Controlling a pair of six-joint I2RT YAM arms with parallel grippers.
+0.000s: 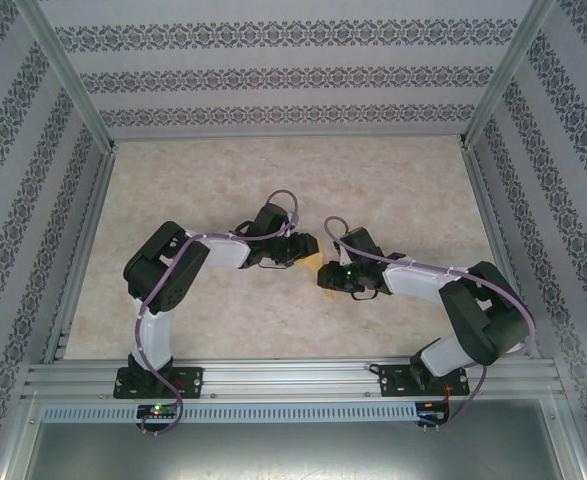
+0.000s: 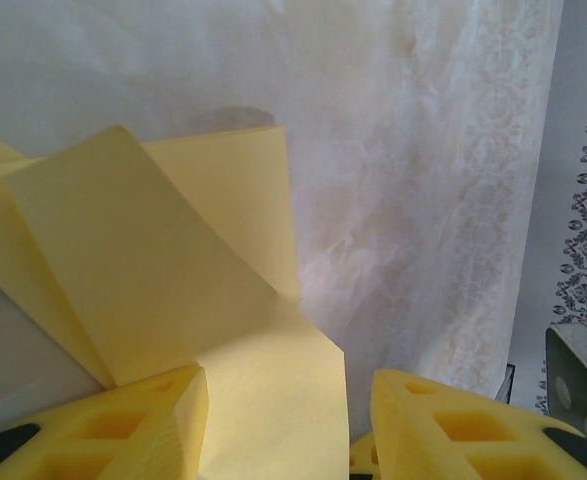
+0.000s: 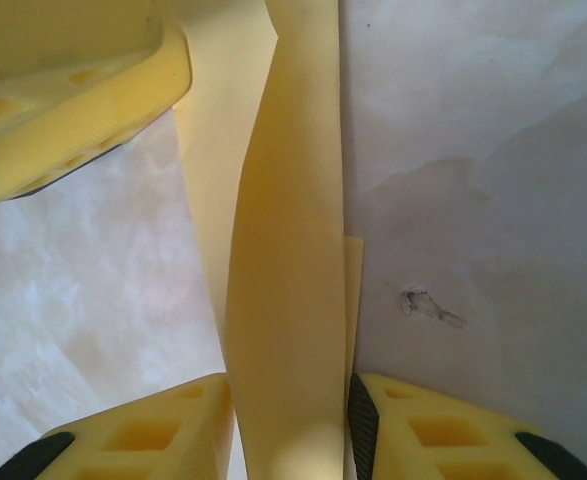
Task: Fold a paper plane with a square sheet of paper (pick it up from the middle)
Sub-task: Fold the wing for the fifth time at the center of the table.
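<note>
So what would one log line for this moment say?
square sheet of paper: partly folded, mid-table | left gripper: open, paper between jaws | right gripper: open, paper between jaws

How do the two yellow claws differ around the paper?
Left gripper: jaws wide, a gap beside the square sheet of paper. Right gripper: jaws narrower, the paper filling them. At the left gripper the paper spreads in broad flaps; at the right gripper it shows as a narrow strip. Both have yellow fingers.

A pale marbled tabletop (image 1: 273, 170) sits between patterned walls (image 1: 273, 75) and aluminium rails (image 1: 293, 375).
</note>
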